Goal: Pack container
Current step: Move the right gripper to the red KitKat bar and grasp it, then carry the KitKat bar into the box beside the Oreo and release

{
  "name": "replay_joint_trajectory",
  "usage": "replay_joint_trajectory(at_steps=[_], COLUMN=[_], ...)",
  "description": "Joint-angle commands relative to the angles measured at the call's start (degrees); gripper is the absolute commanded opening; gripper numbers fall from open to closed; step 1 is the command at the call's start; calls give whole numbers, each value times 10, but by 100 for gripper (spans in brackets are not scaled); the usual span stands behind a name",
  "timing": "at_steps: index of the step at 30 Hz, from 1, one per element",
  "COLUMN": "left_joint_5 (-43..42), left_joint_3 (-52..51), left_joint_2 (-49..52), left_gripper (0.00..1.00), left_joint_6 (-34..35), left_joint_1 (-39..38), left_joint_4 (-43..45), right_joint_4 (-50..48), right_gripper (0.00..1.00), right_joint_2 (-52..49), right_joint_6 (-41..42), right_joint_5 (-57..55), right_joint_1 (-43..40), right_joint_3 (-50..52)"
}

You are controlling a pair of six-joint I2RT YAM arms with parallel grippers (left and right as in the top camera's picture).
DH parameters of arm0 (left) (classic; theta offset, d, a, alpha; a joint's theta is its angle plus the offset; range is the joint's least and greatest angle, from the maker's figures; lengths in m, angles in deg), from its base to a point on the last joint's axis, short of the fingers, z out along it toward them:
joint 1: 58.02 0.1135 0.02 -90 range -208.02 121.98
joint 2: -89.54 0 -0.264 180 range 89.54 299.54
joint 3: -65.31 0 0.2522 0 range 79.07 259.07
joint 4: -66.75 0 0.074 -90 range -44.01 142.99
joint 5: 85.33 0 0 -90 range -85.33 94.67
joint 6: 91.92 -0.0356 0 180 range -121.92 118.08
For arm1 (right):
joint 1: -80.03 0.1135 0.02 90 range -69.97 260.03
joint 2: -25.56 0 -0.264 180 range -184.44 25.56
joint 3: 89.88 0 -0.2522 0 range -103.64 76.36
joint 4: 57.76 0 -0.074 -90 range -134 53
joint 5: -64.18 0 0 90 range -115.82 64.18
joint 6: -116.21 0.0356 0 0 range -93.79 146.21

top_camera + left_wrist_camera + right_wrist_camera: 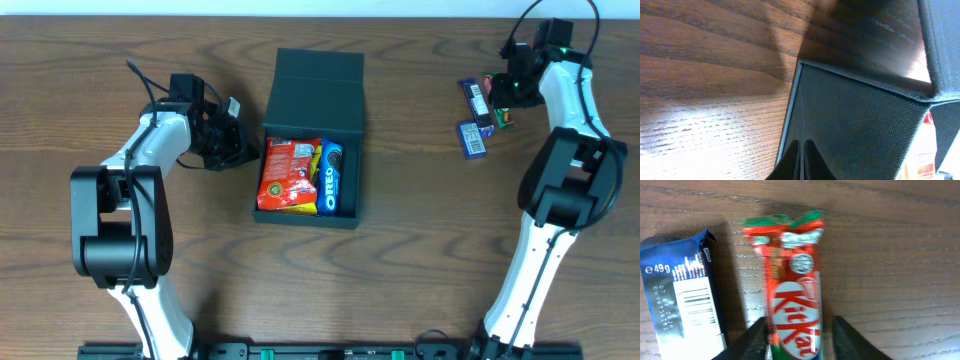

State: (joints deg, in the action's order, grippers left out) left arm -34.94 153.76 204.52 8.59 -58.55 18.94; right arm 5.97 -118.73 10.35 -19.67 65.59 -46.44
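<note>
— Two end effectors: where are they?
— The left end effector point(801, 156), fingers together, sits beside the open container point(318, 95), near the middle of the counter. The right end effector point(797, 330), fingers apart, straddles a KitKat bar point(795, 287) near the far right corner.

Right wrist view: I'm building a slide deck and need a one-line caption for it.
Open right gripper straddles a red KitKat bar on the wooden table, blue foil packet alongside.

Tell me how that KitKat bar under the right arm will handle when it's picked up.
The KitKat looks light and fairly stiff, so it should lift flat without drooping. Its glossy wrapper may slip in the jaws. Lying flat, it is unlikely to roll.
</note>
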Motion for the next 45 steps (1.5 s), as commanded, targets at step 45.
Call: replay_joint_trajectory(at_steps=[45], left_joint_5=[13], left_joint_3=[1], left_joint_2=[-12], left_gripper=[6], left_joint_6=[-10], left_joint_1=[1], left_joint_4=[0], right_joint_4=[296], right_gripper=[1], right_joint_2=[180], right_joint_6=[375], right_joint_5=[46], right_joint_1=[310], right_joint_3=[-87])
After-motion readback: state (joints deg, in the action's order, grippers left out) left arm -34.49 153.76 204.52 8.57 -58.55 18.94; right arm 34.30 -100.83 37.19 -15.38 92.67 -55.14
